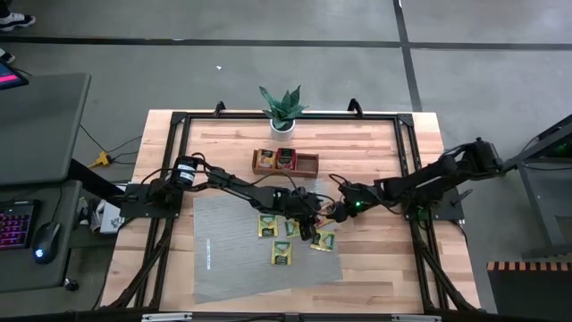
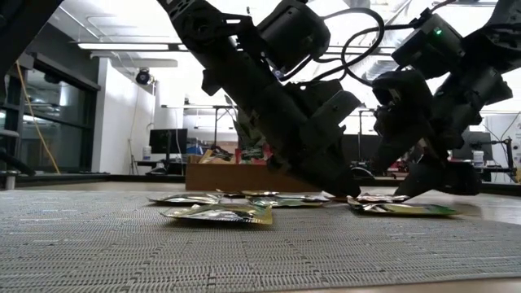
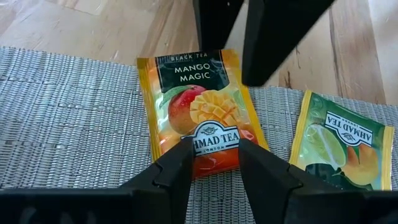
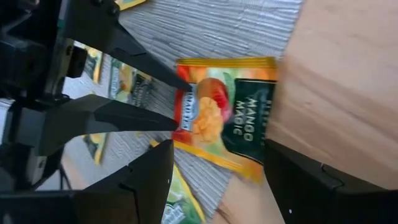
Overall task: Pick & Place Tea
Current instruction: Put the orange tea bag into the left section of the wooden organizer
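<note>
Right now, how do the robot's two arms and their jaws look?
Both arms are dark, almost black, with looping black cables. The left arm has a silvery cylinder near its base. The right arm shows a small green light. Each ends in two dark wedge-shaped jaws.

Both arms are dark, near-black, built of chunky angular links joined by rounded joint housings. On the left arm [image 1: 223, 186], a silvery cylindrical section sits at the 9 o'clock end, and thin black cables loop loosely along its length. The right arm [image 1: 429, 179] shows a small green light at its wrist, with curved black cables arching above it. The fingers [image 3: 180, 168] are matte black, wedge-shaped, with flat faces and chamfered edges.
</note>
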{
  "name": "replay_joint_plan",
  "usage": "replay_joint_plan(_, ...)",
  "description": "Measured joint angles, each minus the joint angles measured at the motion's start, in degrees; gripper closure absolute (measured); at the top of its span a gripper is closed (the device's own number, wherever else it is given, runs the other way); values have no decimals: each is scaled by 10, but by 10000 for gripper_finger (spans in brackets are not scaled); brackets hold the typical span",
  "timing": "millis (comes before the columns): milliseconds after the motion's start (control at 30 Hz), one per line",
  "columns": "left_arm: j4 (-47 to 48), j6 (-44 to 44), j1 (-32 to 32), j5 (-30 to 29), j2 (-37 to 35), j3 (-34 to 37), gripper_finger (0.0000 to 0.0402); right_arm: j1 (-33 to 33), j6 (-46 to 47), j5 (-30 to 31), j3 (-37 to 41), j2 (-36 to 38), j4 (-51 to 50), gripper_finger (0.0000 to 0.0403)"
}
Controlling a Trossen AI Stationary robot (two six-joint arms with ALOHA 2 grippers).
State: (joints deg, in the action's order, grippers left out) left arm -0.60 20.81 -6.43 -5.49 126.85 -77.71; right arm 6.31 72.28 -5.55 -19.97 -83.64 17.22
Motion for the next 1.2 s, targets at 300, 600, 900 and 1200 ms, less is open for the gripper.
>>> replay_joint_plan(300, 0, 0, 0, -1, 0, 0, 270, -2, 16, 6, 1, -17, 12, 181)
replay_joint_plan(600, 0, -8, 0, 1, 0, 0, 270, -17, 11, 5, 2, -19, 2, 320)
replay_joint_plan(900, 0, -11, 0, 1, 0, 0, 270, -17, -2, 15, 2, -20, -8, 398)
replay_joint_plan(1200, 0, -43, 0, -6, -2, 0, 270, -17, -16, 15, 2, -19, -10, 402)
